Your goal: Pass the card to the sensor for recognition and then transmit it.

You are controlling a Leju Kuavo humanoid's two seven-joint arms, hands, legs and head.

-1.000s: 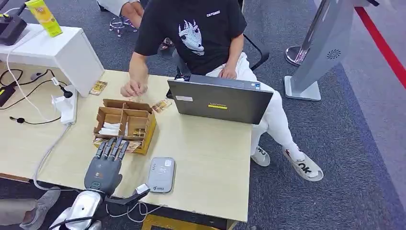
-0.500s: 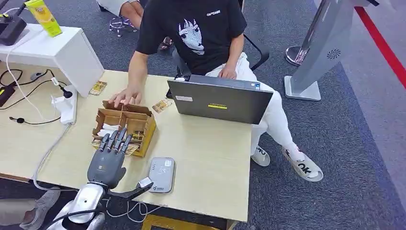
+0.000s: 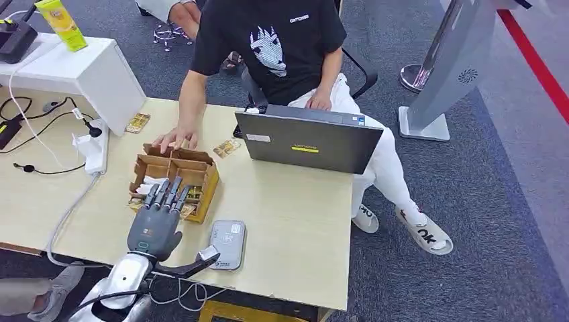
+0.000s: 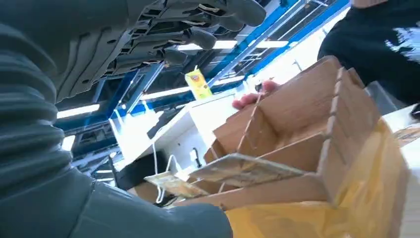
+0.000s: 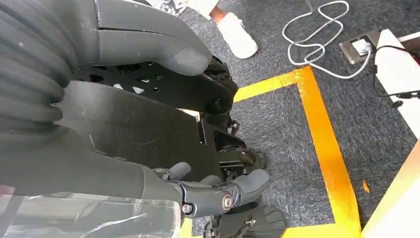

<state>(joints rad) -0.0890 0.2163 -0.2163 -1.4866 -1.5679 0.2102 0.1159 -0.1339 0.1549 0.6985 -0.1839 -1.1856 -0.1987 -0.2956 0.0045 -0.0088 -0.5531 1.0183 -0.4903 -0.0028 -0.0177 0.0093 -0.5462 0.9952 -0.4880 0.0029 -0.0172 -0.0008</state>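
Now the left hand [image 3: 156, 227] reaches flat over the near edge of the cardboard box [image 3: 176, 180], its fingers [image 3: 168, 194] stretched out and slightly apart, holding nothing. Directly under the fingertips, cards [image 3: 187, 209] lie tilted in the box's near compartments; from the left wrist view a card [image 4: 247, 168] leans across a divider below the fingers [image 4: 198, 37]. Beyond the fingertips, a person's hand [image 3: 174, 139] rests on the box's far rim. Beside the thumb, on the table [image 3: 295, 221], sits the grey sensor [image 3: 226, 245]. Another loose card [image 3: 227, 147] lies past the box, near the laptop [image 3: 305, 141]. The right hand [image 5: 208, 191] hangs above the floor, fingers open and holding nothing.
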